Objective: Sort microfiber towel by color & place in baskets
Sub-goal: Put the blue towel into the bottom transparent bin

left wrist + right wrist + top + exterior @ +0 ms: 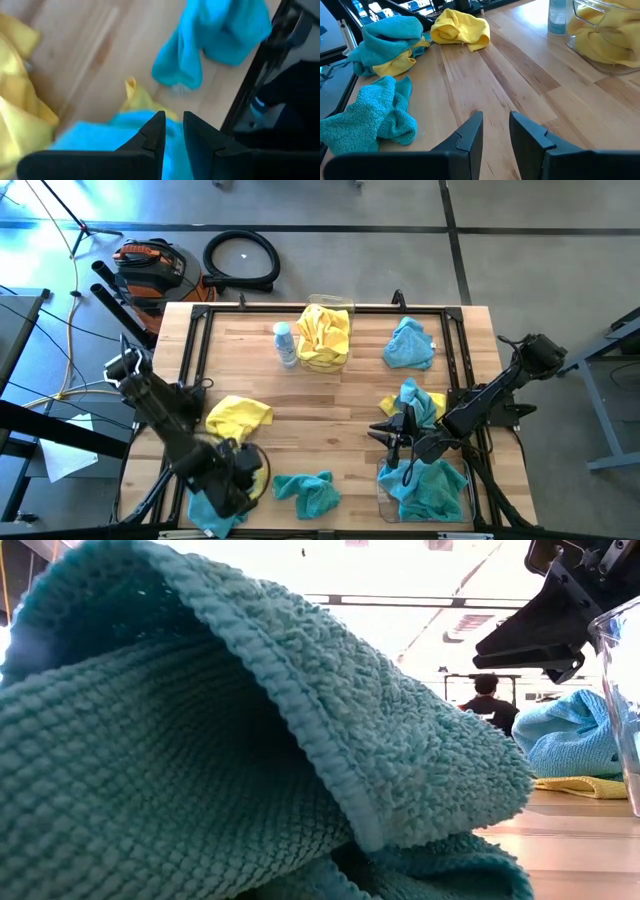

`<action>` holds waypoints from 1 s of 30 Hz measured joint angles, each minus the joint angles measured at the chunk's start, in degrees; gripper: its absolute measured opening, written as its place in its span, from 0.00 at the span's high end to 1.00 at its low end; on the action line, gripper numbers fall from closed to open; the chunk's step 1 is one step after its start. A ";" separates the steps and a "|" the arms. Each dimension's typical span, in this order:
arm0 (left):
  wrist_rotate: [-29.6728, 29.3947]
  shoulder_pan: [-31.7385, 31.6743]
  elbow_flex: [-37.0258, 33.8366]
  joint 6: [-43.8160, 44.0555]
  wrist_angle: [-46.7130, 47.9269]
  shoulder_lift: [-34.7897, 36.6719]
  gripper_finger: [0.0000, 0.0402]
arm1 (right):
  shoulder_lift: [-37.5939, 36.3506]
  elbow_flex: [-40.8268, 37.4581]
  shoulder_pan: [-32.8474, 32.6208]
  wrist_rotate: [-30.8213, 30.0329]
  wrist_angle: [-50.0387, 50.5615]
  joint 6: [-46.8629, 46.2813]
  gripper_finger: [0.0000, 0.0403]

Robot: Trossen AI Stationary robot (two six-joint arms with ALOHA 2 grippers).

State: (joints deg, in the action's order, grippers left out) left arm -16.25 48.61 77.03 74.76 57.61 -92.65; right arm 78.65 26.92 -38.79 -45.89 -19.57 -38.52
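Observation:
Yellow towels fill the clear basket [326, 336] at the far middle. A second basket [424, 492] at the near right holds teal towels. Loose towels lie on the wood: yellow [238, 417] at the left, teal [305, 492] near the front, teal [410, 345] at the far right, and teal over yellow [420, 402] at the right. My left gripper [173, 115] is over a teal-and-yellow pile [390, 42] at the near left corner, its fingers narrowly apart. My right gripper [496, 125] hangs slightly open above bare wood beside the near basket. My left gripper points steeply down over the pile's teal towel [100, 142], which shows through the narrow gap between the fingers. The fingertips do not touch it.
A small white-and-blue bottle [285, 343] stands left of the far basket. Black rails [200, 355] run along the table's sides. In the low view the front teal towel [200, 740] fills most of the picture. A person [487, 700] sits in the room behind.

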 joint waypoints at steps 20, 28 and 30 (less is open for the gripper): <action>10.07 4.34 -3.37 3.77 2.20 -9.32 0.87 | 0.00 0.00 0.00 0.00 -1.07 0.00 0.78; 10.56 4.10 -3.37 2.16 2.09 -10.68 0.89 | 0.00 0.00 0.00 0.00 -1.27 -0.02 0.78; 11.07 3.86 -3.37 1.31 2.10 -10.72 0.94 | 0.00 0.00 0.00 0.00 -1.27 0.00 0.78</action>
State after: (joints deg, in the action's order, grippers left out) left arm -5.17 52.47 73.67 76.08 59.71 -103.37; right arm 78.65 26.92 -38.79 -45.89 -20.84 -38.52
